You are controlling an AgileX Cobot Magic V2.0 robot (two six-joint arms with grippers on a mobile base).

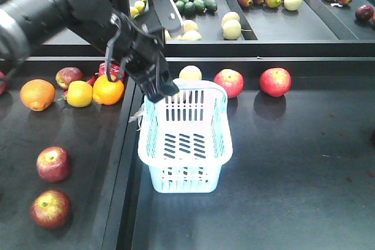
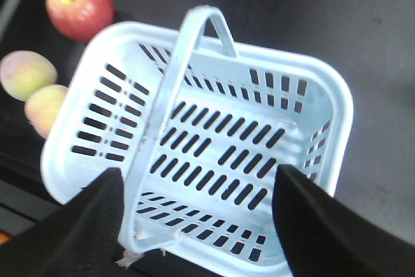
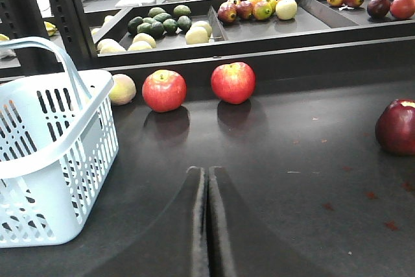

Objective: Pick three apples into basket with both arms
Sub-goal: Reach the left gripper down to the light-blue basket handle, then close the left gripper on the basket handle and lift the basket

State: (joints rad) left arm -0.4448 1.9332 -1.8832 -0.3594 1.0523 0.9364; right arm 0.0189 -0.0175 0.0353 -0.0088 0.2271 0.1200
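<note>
Plainly nothing is in yet: the pale blue-white rectangular plastic basket (image 1: 186, 177) stands empty on the matte black tabletop (image 1: 293, 174), its slotted floor bare. The black jointed left arm (image 1: 58, 4) hangs over the basket's far left corner. Its jaws are spread wide to either side of the thin handle (image 2: 176, 82) and pinch nothing. The right arm's jaws sit low over the tabletop beside the basket, with the two black fingers (image 3: 193, 225) pressed together along a thin seam.

I'd call this the very start of the picking. A round glossy red apple (image 1: 228, 82) and a second red apple (image 1: 275, 81), both flecked with yellow, rest near the back ledge just behind the basket. A darker red apple (image 3: 397, 126) lies well off to the right.

To my eye the next move belongs to the left arm. Its open jaws are moving over the basket. The apples' waxy skin and round form look apt to slip or roll. The basket seems light and thin-walled, so a nudge could skid it.
</note>
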